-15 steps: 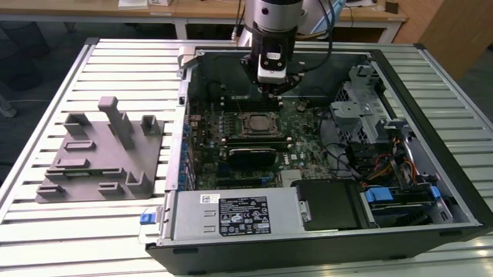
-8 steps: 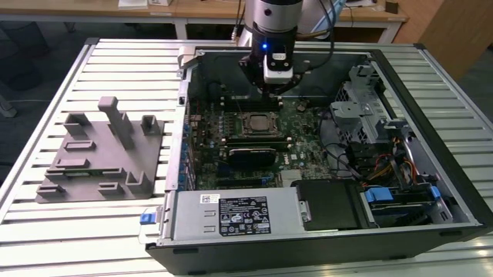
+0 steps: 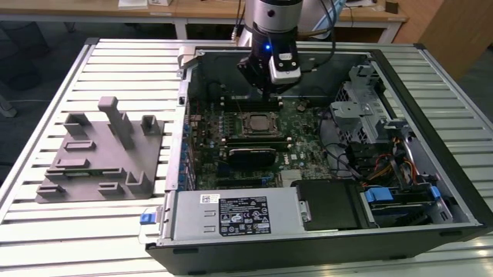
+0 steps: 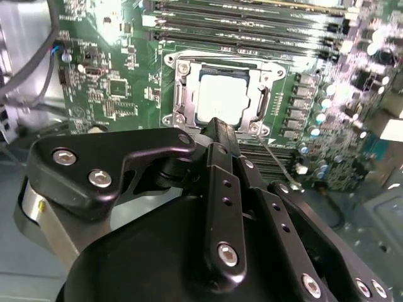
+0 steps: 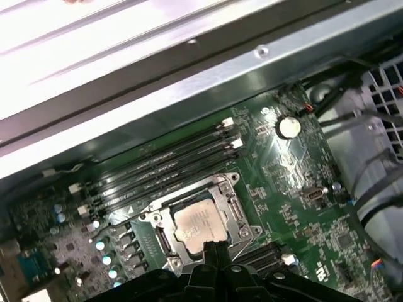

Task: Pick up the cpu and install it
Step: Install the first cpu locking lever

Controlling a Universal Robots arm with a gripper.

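Hovering the gripper [image 5: 213,246] low over the green motherboard [image 5: 296,189], pressing its fingertips together on nothing. Finding the cpu [image 5: 200,221] just beyond those fingertips in both wrist views, lying flat with its silvery top up inside the socket frame [image 4: 214,61]. Noting a thin metal lever [image 4: 277,160] angling away from one corner of that frame. Passing rows of dark memory slots [image 5: 157,167] running alongside the socket, and a round coin cell [image 5: 288,126] sitting on the board near their ends. Taking in, in the exterior view, the arm [image 3: 273,17] standing over the far side of the open computer case [image 3: 308,254], hanging the gripper above the socket area rather than on it. Seeing a metal drive cage [image 3: 362,109] standing inside the case toward the exterior view's right, and a grey power supply [image 3: 193,219] lying along the near wall. Spotting the grey fixture block [image 3: 100,156] resting on the slatted table [image 3: 115,69] to the exterior view's left of the case, well apart from the cpu.
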